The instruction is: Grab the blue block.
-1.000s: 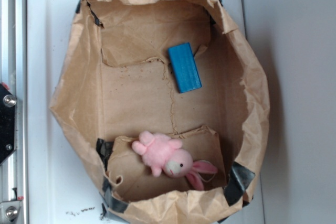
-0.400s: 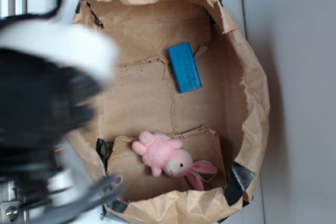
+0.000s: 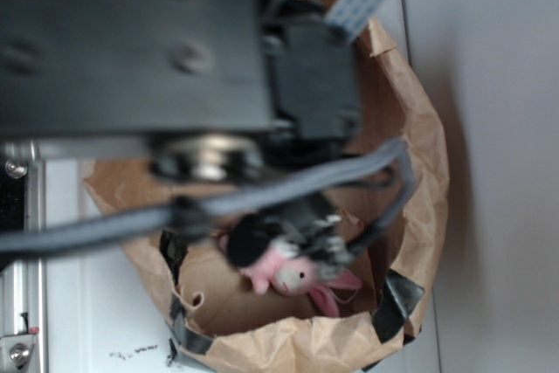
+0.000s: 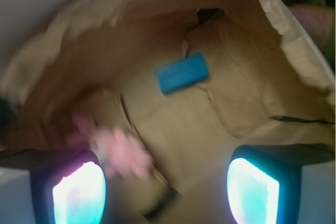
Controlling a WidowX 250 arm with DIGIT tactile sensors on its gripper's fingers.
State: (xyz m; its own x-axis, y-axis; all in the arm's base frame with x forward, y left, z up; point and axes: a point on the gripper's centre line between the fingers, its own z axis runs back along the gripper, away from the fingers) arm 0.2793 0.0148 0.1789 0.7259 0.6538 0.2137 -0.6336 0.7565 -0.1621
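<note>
While the pincer hangs spread wide, blue block well ahead, between its fingers, untouched.

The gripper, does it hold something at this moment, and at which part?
Nothing is held. In the wrist view the gripper is open, with only the paper bag floor between its fingers; the blue block lies apart, farther ahead.

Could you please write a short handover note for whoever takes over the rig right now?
Claw: open, empty, fingers spread wide above the bag floor.
Blue block: flat on the paper bag floor, ahead of the claw, untouched; the arm hides it in the exterior view.
Pink plush bunny: near the claw's left finger, apart from the block.
Done: arm over the bag.
Left: line up, descend, close on the block.
</note>
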